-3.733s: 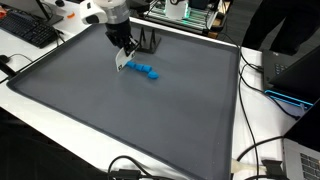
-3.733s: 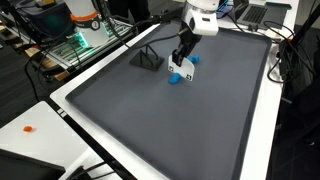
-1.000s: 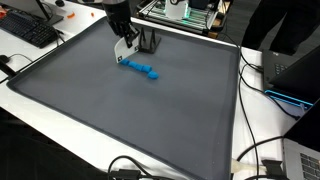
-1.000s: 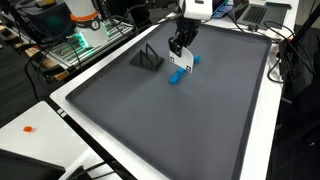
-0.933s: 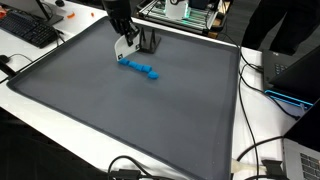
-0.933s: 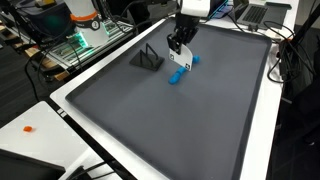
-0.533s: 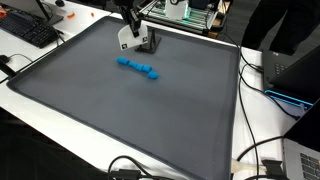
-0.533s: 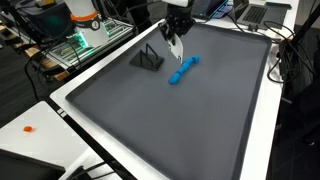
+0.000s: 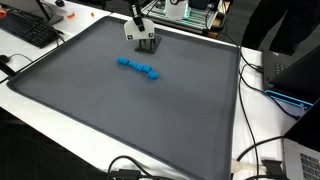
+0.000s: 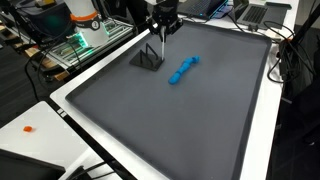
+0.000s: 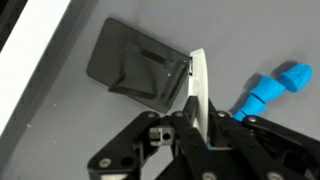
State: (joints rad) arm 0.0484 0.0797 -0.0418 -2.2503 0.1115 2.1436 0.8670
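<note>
We see a thin white card (image 11: 197,82) pinched edge-on in the claw (image 10: 162,36), whose jaws are closed tight on it just above the black stand (image 10: 150,58). The blue dough (image 9: 139,68) lies apart on the worktop (image 9: 150,120), nearer us in an exterior view.

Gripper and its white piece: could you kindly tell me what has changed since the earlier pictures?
The gripper, still shut on the thin white flat piece, moved from beside the blue roll of modelling dough to over the black stand. The blue dough, stand and dark grey mat stayed put.
</note>
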